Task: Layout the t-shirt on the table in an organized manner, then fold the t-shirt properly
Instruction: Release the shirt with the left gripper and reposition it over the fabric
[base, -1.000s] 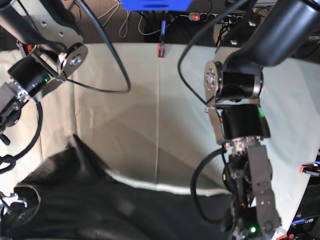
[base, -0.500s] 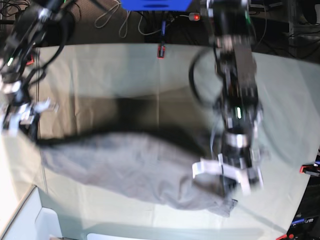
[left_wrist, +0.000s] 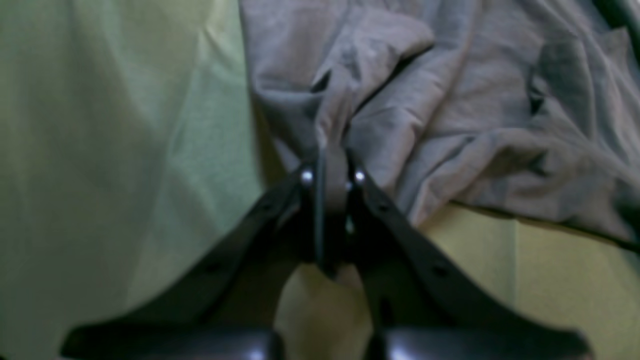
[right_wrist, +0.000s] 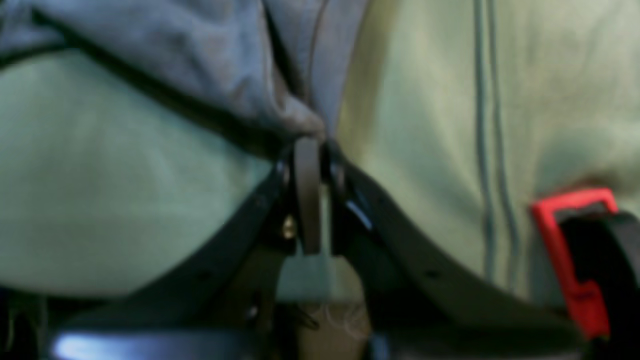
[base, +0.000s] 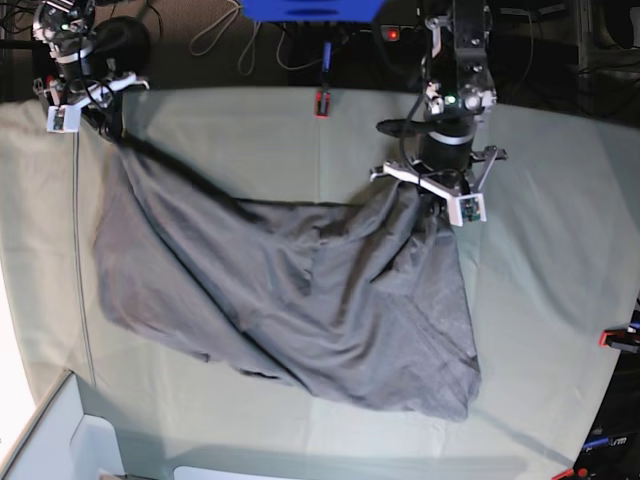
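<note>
The t-shirt (base: 300, 310) hangs between my two claws and drapes onto the table (base: 560, 250), most of its body lying below and between them in a slack, creased heap, not yet flat. From my left gripper (left_wrist: 330, 160) the fabric fans away ahead and to one side in deep folds; the jaws are pressed together with a pinch of grey cloth squeezed between them, so I read it as clamped on the shirt. My right gripper (right_wrist: 310, 142) sits at the far corner of the spread, near a red clamp (right_wrist: 575, 250) on the table edge; its jaws look nearly together with the shirt's edge bunched right at the tips, but the wrist view is blurred and I cannot tell whether it grips or is letting go. In the base view a taut ridge of cloth runs from the right claw toward the middle. My judgement: laying out is under way, unfinished. Left to do: flatten, straighten sleeves, then every fold.
</note>
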